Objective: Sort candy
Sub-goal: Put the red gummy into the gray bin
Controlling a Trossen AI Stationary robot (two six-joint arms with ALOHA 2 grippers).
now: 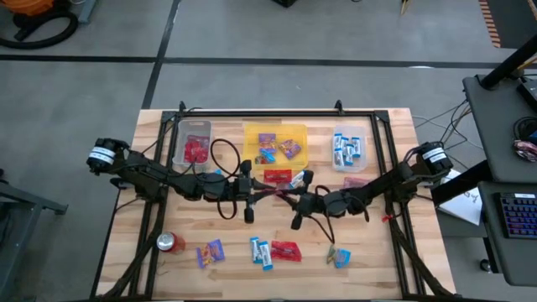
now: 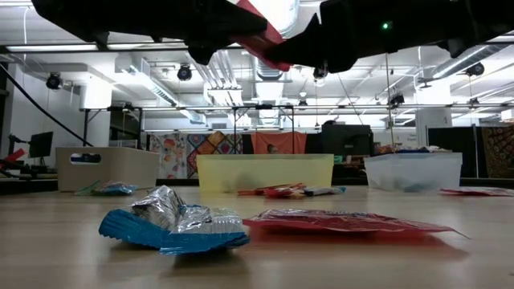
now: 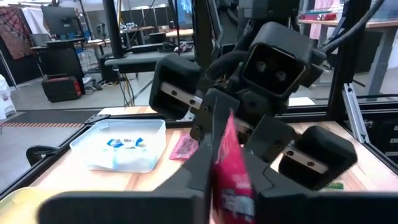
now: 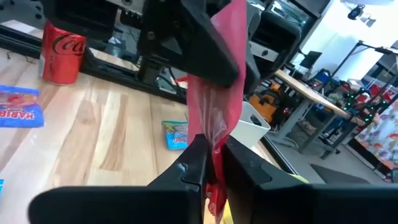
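Three bins stand along the far edge of the surface (image 1: pixel 151 260), and each already holds some candy. The left bin (image 1: pixel 179 144) has red packets in it, the yellow middle bin (image 1: pixel 252 132) has purple multicolour packets and a small blue packet, and the right bin (image 1: pixel 362 161) has blue-and-white bars. So the sort looks well begun but not finished.

At the centre, above the surface, both arms meet over one red packet (image 3: pixel 229 163). The left pincer (image 1: pixel 248 186) is clenched on one end of it, and the right pincer (image 4: pixel 211 163) grips the other end, its fingers pressed against the wrapper. This looks like a handover in mid-air; which arm will carry it on cannot be told.

Left to sort, along the near edge: a purple packet (image 1: pixel 210 252) near the red can (image 1: pixel 171 243), then a pair of blue-and-white bars (image 1: pixel 261 252), a second red packet (image 1: pixel 286 250) just beside them, and farther right a blue-wrapped sweet (image 1: pixel 341 257). Another red packet (image 1: pixel 278 176) lies just in front of the yellow bin, and a flat one (image 1: pixel 356 182) lies in front of the right bin. By this count, several pieces are still loose, besides the one held.
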